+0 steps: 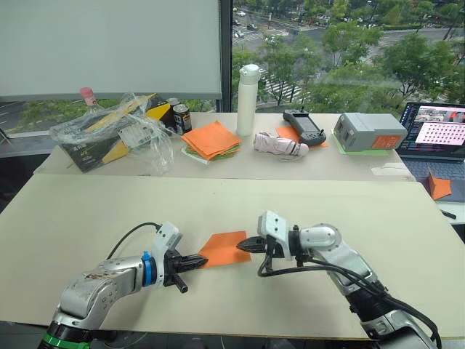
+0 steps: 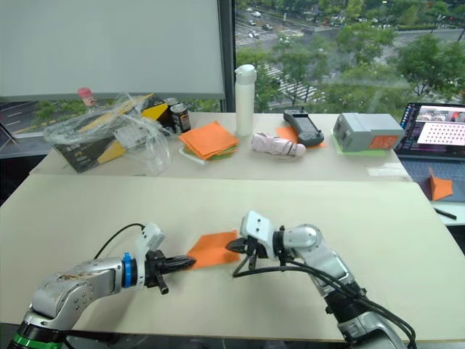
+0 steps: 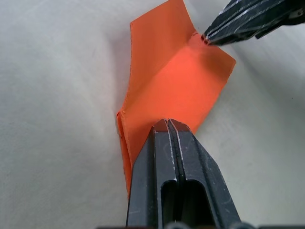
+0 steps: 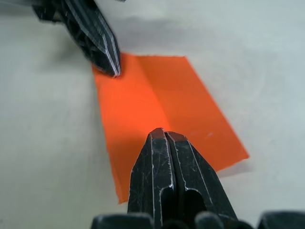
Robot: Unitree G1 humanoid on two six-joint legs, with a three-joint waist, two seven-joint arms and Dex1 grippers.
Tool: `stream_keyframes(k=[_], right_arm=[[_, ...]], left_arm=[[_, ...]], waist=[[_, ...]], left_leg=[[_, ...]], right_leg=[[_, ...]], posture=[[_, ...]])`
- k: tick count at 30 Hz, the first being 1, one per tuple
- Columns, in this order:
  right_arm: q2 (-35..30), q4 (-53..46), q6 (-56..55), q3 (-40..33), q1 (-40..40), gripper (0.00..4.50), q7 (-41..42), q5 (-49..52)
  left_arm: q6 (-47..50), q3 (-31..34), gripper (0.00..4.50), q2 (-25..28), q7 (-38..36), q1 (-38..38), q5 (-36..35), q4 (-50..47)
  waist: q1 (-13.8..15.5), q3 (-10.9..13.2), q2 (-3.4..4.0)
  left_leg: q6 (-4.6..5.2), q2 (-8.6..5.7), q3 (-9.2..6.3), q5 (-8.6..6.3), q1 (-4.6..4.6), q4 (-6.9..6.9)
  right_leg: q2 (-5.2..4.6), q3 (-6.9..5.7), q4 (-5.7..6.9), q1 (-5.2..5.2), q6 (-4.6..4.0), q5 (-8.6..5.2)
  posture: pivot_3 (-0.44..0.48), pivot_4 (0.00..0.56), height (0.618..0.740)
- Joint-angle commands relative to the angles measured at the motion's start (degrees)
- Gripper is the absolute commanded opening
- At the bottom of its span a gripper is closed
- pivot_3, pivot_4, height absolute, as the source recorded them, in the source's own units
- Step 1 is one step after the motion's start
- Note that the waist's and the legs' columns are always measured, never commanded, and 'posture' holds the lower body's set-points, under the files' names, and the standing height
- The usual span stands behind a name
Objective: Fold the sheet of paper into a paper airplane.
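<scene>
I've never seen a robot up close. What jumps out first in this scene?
The bright orange sheet of paper on the near table, with a crease down its middle. Both grippers meet it from opposite sides: the left gripper and the right gripper, each shut with its tips at the paper's edge. On the far table, a stack of orange and green sheets lies beside a white bottle.

Left gripper (image 1: 200,258) and right gripper (image 1: 243,245) face each other, jaws closed.
</scene>
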Motion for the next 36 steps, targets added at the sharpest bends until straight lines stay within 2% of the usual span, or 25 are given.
stream_keyframes(k=[1,5,15,20,27,36], right_arm=[[1.0,-4.1,6.0,-4.0,-2.4,0.01,0.3,6.6],[2.2,-3.5,11.4,-6.0,-4.2,0.01,-2.3,9.2],[3.8,3.7,14.3,-6.2,-5.4,0.01,-5.7,8.6],[4.6,6.6,14.7,-7.0,-6.3,1.55,-6.8,8.6],[4.5,8.0,16.4,-7.2,-6.7,4.01,-7.0,8.7],[4.6,7.1,19.2,-6.3,-5.6,4.01,-6.2,8.9]], left_arm=[[1.0,-1.1,0.00,0.2,1.4,0.7,2.4,2.8],[0.7,-1.3,0.00,0.3,1.2,0.6,2.6,3.0],[1.0,-1.6,0.00,0.3,1.2,0.0,2.3,2.8],[1.3,-1.5,0.00,0.3,1.3,-0.1,2.0,2.2],[1.5,-1.2,0.00,0.3,1.4,0.0,1.8,1.8],[1.5,-1.1,0.00,0.5,1.5,0.0,1.9,1.8]], waist=[[0.0,0.0,0.00],[0.0,0.0,0.01],[0.1,0.0,0.02],[0.1,0.0,0.02],[0.1,0.0,0.02],[0.1,0.0,0.02]], left_leg=[[0.00,0.00,0.00,0.00,0.00,0.00],[0.00,0.00,-0.01,0.00,0.04,0.00],[0.01,-0.01,0.01,0.00,0.05,-0.01],[0.01,-0.01,0.01,0.00,0.05,-0.01],[0.01,-0.01,0.01,0.00,0.05,-0.01],[0.01,-0.01,0.01,0.00,0.05,-0.01]], right_leg=[[0.00,0.00,0.00,0.00,0.00,0.00],[0.00,0.00,0.01,0.02,0.00,0.00],[-0.01,0.01,0.02,0.02,0.00,0.00],[0.00,0.01,0.02,0.02,0.00,0.00],[0.00,0.01,0.02,0.02,0.00,0.00],[0.00,0.01,0.02,0.02,0.00,0.00]], posture=[[0.000,0.150,0.740],[0.000,0.150,0.740],[0.000,0.150,0.740],[0.000,0.150,0.740],[0.000,0.150,0.740],[0.000,0.150,0.740]])
